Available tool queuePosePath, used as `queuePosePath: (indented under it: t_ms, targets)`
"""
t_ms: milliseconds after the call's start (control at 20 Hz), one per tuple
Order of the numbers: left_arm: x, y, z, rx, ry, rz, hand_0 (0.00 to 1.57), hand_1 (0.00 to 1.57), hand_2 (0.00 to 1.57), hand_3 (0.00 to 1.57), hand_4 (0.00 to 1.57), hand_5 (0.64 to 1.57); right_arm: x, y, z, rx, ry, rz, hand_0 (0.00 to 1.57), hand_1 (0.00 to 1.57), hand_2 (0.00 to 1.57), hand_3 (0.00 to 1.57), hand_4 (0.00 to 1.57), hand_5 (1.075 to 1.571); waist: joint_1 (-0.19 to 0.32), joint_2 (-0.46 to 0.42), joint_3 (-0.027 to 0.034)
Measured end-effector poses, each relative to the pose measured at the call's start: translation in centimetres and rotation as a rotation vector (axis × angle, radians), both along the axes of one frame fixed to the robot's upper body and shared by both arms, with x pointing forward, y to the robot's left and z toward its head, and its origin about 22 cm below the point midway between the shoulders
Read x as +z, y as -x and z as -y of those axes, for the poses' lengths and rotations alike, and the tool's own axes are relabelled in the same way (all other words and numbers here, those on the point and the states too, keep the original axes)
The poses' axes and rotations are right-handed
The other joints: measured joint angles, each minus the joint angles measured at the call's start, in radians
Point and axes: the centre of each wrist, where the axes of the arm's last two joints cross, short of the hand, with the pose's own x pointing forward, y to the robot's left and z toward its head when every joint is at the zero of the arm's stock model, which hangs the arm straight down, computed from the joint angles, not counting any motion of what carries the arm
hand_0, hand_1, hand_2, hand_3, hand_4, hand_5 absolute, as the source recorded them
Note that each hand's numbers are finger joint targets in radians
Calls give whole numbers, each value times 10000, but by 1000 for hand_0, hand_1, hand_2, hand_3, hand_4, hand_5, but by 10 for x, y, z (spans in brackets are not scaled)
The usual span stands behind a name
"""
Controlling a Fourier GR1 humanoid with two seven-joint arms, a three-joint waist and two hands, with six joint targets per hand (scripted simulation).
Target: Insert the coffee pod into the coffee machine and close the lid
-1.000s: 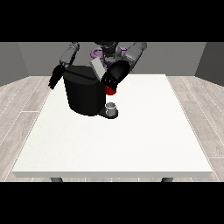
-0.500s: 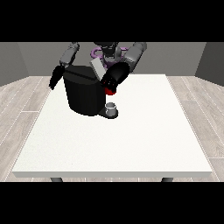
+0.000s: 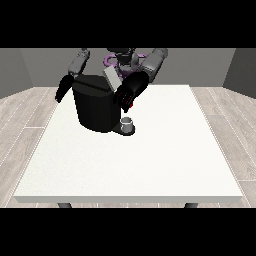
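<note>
From my seat I see the machine (image 3: 97,107), a black drum-shaped body, standing on the white table (image 3: 132,165) toward its far side, a little to nine o'clock of the table's middle. Its grey lid (image 3: 111,79) is tilted up at the three o'clock edge of the top, so the machine stands open. At the machine's foot, on the five o'clock side, a small grey cup (image 3: 127,122) sits on the dark base plate.

The hand at the view's right (image 3: 131,92) hangs at the machine's three o'clock, right against its upper edge and just above the cup. Its fingers look curled downward, and a small red thing shows at the hand's lower rim, at about five o'clock of the palm. I take that red spot to be the machine's pod (image 3: 131,105) holder, though too little shows for me to be sure how the pod is gripped. The pod itself is hidden by the hand, at the red holder above the cup.

The hand at the view's left (image 3: 62,90) hangs at the machine's nine o'clock, just beside the wall near the top. It points down along the side. I cannot tell whether its fingers are spread or closed, nor whether it touches the machine.
</note>
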Motion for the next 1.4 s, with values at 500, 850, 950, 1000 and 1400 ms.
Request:
queuePosePath:
  t_ms: [500, 850, 950, 1000, 1400]
  targets:
    - [-37, -6, 18, -215, -6, -836, 0, 0, 0, 0, 0, 1571, -37, 7, 22, -709, -352, -965, 0, 0, 0, 0, 0, 1571, 806, -928, 1]
    - [-98, -5, 34, -749, 663, -2473, 0, 0, 130, 0, 0, 1571, -88, 29, 52, -1551, -598, -2314, 0, 0, 0, 0, 0, 1571, 1906, -2443, -16]
    - [-119, -4, 47, -1240, 1876, -2773, 0, 0, 0, 0, 198, 1571, -95, 34, 62, -1698, -638, -2597, 0, 0, 0, 0, 0, 1571, 2193, -2816, -19]
    - [-132, -3, 50, -1482, 2720, -2991, 0, 0, 0, 0, 369, 1571, -100, 38, 66, -1791, -663, -2761, 0, 0, 0, 0, 0, 1571, 2359, -3020, -26]
    - [-277, 39, 56, -1689, 8769, -5416, 0, 0, 0, 0, 419, 1571, -145, 85, 90, -2732, -758, -4227, 0, 0, 0, 0, 0, 1571, 3724, -5207, -41]
